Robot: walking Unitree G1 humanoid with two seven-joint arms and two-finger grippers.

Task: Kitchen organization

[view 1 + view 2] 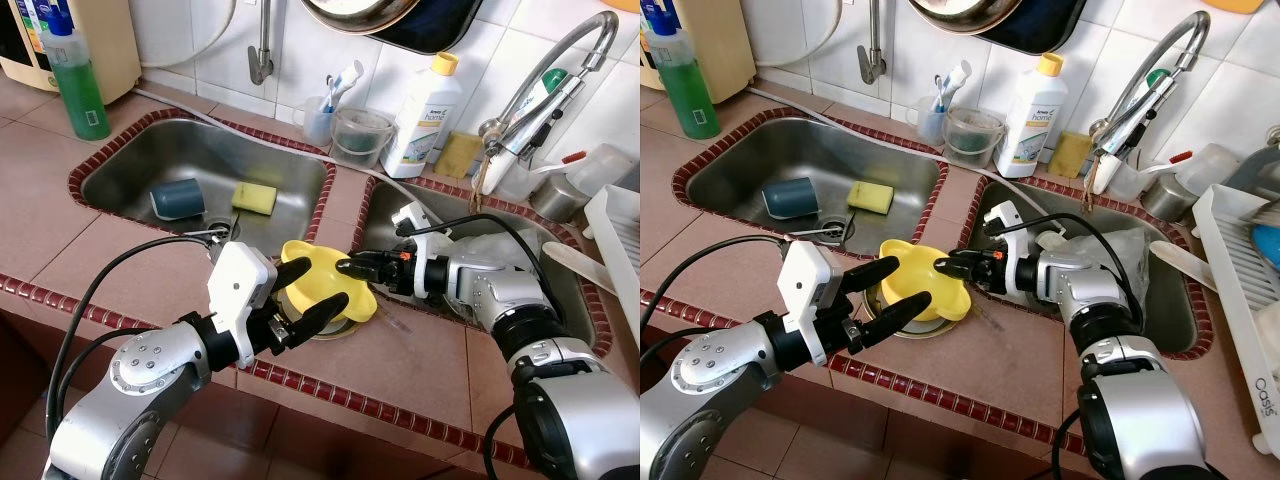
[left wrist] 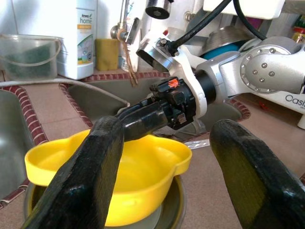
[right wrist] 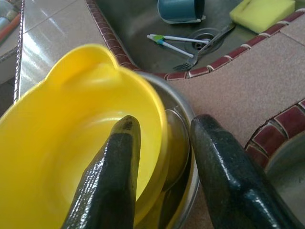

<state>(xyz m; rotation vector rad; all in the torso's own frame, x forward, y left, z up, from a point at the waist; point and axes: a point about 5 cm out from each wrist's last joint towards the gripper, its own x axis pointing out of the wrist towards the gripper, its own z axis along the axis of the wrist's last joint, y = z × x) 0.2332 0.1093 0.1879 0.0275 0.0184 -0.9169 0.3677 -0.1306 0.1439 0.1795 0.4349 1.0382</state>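
- Right gripper [image 1: 352, 267] reaches in from the right-hand sink side, its two black fingers straddling the rim of the yellow plastic bowl [image 1: 318, 283]: in the right wrist view one finger lies inside the bowl and the other outside its wall, with the rim and part of the dish below between them. The jaws stand open around that wall, with gaps between the fingers and it.
- Left gripper [image 1: 315, 296] stands spread wide on the near side of the bowl, both fingers level above the rim, neither clearly touching.
- Bench [image 1: 420, 370], tiled in pinkish brown with a dark red edging, carries the stack on the strip between the two sinks, near its front edge.
- Steel dish [image 1: 902, 325] sits flat under the bowl, and the bowl rests nested and tilted in it.
- Bowl, by its look: thin moulded plastic, light and fairly stiff but likely to flex at the rim, smooth and so a little slippery. The wall just under the rim, or the small lug [image 2: 182, 160] at its edge, seems the soundest hold.
- Steel dish would be heavier, rigid and slick; it may lift with the bowl if the pinch catches both.
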